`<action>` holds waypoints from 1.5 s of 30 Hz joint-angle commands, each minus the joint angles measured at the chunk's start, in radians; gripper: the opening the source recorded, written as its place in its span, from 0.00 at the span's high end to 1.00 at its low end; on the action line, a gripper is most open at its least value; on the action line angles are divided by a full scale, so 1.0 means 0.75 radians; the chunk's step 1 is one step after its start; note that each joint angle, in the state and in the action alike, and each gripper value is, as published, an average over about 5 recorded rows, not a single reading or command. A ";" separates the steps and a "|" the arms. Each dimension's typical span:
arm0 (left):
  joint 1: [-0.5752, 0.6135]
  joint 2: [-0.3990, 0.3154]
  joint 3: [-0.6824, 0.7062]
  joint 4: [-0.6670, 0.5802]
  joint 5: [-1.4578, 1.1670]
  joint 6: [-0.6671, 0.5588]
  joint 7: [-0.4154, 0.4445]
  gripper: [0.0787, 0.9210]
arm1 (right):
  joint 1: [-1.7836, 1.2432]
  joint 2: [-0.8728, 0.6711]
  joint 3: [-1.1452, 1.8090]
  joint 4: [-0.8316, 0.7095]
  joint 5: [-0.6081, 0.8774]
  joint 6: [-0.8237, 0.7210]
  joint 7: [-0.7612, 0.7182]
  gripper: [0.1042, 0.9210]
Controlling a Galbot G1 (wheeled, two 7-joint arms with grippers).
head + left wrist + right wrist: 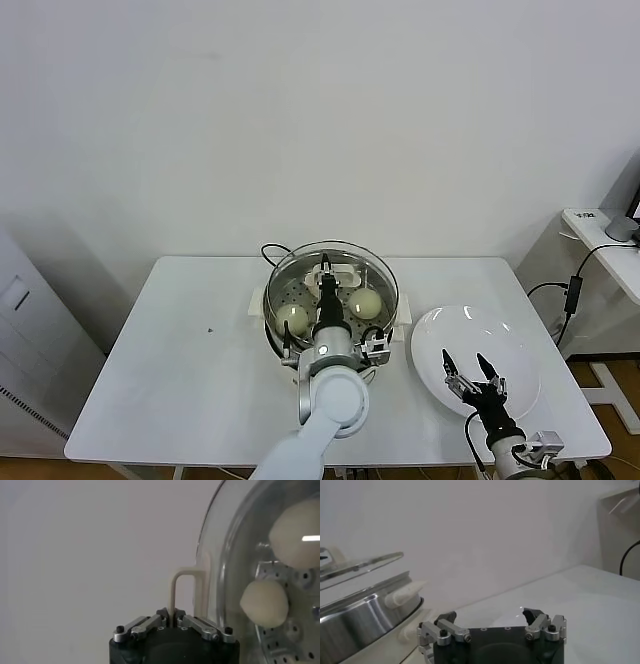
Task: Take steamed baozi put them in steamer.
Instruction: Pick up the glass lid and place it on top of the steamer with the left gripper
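Observation:
The steel steamer stands mid-table. Two cream-white baozi lie on its perforated floor; any others are hidden by my left arm. My left gripper is shut on the cream handle of the glass lid. It holds the lid tilted just above the steamer's rim. Two baozi show through the glass in the left wrist view. My right gripper is open and empty over the white plate. The right wrist view shows the open right gripper, the steamer and the lid.
The white table has bare room left of the steamer. A black cord runs behind the steamer. A side table with a hanging cable stands at the far right, and a grey cabinet at the far left.

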 commanded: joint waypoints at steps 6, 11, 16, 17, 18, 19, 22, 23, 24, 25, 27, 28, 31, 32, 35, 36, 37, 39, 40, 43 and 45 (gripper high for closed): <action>0.025 -0.065 0.012 0.016 0.005 0.065 -0.009 0.94 | -0.001 0.004 0.001 -0.002 -0.001 0.004 -0.001 0.12; 0.026 -0.065 0.009 0.019 0.002 0.065 -0.011 0.94 | -0.003 0.008 0.000 -0.002 -0.001 0.006 -0.001 0.12; 0.027 -0.065 0.004 0.020 -0.004 0.065 -0.015 0.94 | -0.004 0.010 0.000 -0.002 -0.002 0.007 -0.001 0.12; 0.027 -0.065 0.002 0.022 -0.007 0.065 -0.017 0.94 | -0.004 0.011 0.000 -0.002 -0.003 0.007 -0.001 0.12; 0.027 -0.065 0.001 0.023 -0.010 0.065 -0.019 0.94 | -0.004 0.012 0.000 -0.001 -0.003 0.007 -0.001 0.12; 0.026 -0.065 -0.001 0.025 -0.013 0.065 -0.022 0.94 | -0.004 0.013 0.000 -0.001 -0.004 0.007 -0.001 0.12; 0.028 -0.065 -0.007 0.029 -0.020 0.065 -0.031 0.94 | -0.004 0.016 -0.001 0.000 -0.006 0.008 -0.002 0.12; 0.029 -0.065 -0.009 0.030 -0.022 0.065 -0.034 0.94 | -0.004 0.017 -0.001 0.000 -0.007 0.008 -0.002 0.12; 0.029 -0.065 -0.010 0.031 -0.024 0.065 -0.038 0.94 | -0.005 0.018 -0.001 -0.001 -0.008 0.008 -0.002 0.12; 0.030 -0.065 -0.012 0.032 -0.026 0.065 -0.041 0.94 | -0.005 0.019 -0.002 -0.001 -0.009 0.008 -0.002 0.12; 0.031 -0.065 -0.015 0.033 -0.028 0.065 -0.046 0.94 | -0.005 0.020 -0.003 -0.002 -0.011 0.009 -0.002 0.12; 0.031 -0.065 -0.015 0.033 -0.029 0.065 -0.047 0.94 | -0.004 0.021 -0.003 -0.002 -0.011 0.009 -0.003 0.12; 0.032 -0.065 -0.014 0.034 -0.039 0.065 -0.053 0.94 | -0.002 0.022 -0.003 -0.002 -0.012 0.008 -0.003 0.12; 0.032 -0.065 -0.013 0.036 -0.043 0.065 -0.056 0.94 | -0.002 0.023 -0.003 -0.002 -0.012 0.008 -0.003 0.12; 0.032 -0.065 -0.012 0.042 -0.056 0.065 -0.069 0.94 | -0.001 0.023 -0.003 -0.002 -0.012 0.008 -0.003 0.12; 0.033 -0.065 -0.012 0.045 -0.060 0.065 -0.076 0.94 | -0.002 0.023 -0.003 -0.002 -0.012 0.009 -0.003 0.12; 0.033 -0.065 -0.012 0.048 -0.064 0.065 -0.083 0.94 | -0.002 0.023 -0.002 -0.003 -0.012 0.010 -0.003 0.12; 0.036 -0.065 -0.013 0.055 -0.071 0.065 -0.099 0.94 | -0.003 0.023 -0.002 -0.006 -0.011 0.012 -0.003 0.12; 0.037 -0.065 -0.014 0.057 -0.073 0.065 -0.106 0.94 | -0.003 0.023 -0.002 -0.007 -0.011 0.013 -0.003 0.12; 0.040 -0.065 -0.014 0.063 -0.081 0.065 -0.124 0.94 | -0.003 0.022 -0.002 -0.009 -0.011 0.014 -0.003 0.12; 0.042 -0.065 -0.014 0.066 -0.089 0.065 -0.139 0.94 | -0.003 0.022 -0.002 -0.010 -0.010 0.015 -0.004 0.12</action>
